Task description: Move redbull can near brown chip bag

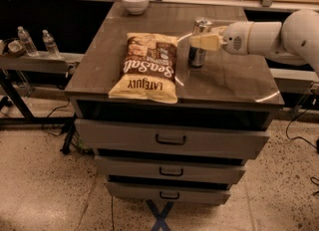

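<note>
- The redbull can (197,57) is a slim metal cylinder with a shiny silver top and darker panels. It is upright right of centre, just beside the right edge of the brown chip bag (147,68) with a narrow gap between them.
- The gripper (202,41) reaches in from the right. Its pale cream fingers (205,42) are opening around the can's upper half, and one finger crosses the can's front and hides its middle band.
- Whether the can's base touches the tabletop cannot be made out.
- The bag is puffy and pillow-shaped, glossy dark brown with cream ends. It lies flat, and its white lettering reads upside down from this view.
- The table (224,78) has a smooth, dark, faintly reflective top, with a pale curved glare line running across it.
- Beneath are three grey metal drawers (124,135) with small dark handles.
- The arm (264,38) is smooth, rounded white shell, cut off at the right edge.
- A white round bowl (135,1) sits at the far edge.
- Two clear plastic water bottles (26,41) stand on a side shelf to the left.
</note>
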You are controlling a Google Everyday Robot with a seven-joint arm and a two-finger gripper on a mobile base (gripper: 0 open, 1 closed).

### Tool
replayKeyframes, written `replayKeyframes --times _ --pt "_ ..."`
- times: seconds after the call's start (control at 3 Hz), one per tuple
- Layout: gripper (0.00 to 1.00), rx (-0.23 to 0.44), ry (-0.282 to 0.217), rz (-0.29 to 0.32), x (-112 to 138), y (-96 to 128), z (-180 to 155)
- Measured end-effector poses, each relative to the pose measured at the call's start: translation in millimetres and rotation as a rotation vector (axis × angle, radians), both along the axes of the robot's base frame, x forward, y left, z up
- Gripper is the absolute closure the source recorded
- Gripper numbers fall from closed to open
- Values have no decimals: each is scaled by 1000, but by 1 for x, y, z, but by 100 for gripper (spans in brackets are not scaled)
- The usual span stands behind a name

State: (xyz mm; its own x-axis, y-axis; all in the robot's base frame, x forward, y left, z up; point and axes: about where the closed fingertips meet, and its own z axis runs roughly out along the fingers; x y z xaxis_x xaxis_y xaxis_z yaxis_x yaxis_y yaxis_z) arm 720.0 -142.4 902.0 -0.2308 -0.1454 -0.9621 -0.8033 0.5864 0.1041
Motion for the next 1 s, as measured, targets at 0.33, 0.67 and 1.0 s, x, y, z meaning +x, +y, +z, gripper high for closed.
replayKeyframes --times 0.33,0.67,1.0 --pt "62 2 12 64 -4 22 -11" --pt "38 6 13 89 -7 34 -13" --pt "15 20 19 103 -12 50 -15"
